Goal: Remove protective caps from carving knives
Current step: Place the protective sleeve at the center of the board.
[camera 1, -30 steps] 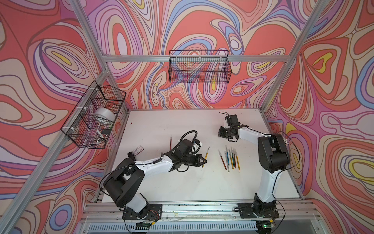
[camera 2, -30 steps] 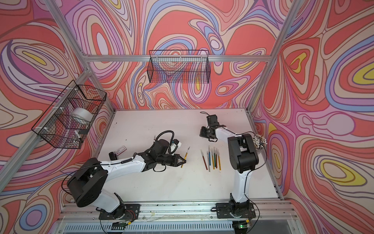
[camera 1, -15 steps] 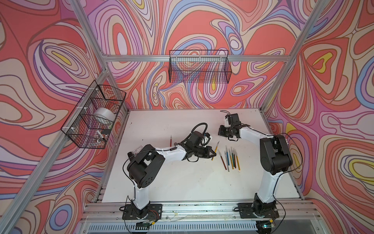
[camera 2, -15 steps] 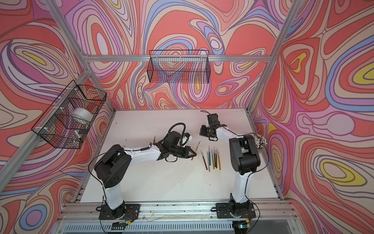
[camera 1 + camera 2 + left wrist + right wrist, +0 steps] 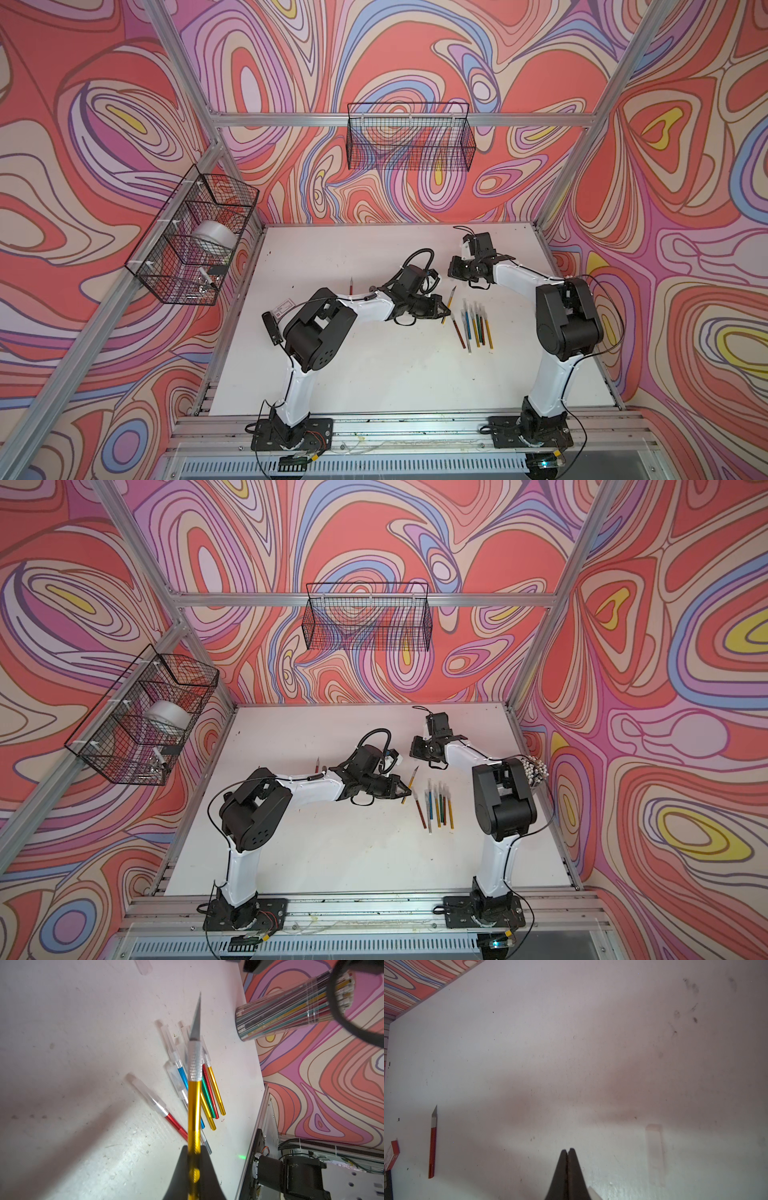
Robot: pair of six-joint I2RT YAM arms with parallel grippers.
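Standing near carving knives, stick-filled cup

Hidden or cropped for you
Your left gripper covers the rear of the gold knife, which runs off the frame and overlaps the capped knives. A loose cap is cropped; a second cap is faint. The white piece by your right gripper is unidentifiable.

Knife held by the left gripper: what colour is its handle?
Gold; the knife shows best in the left wrist view.
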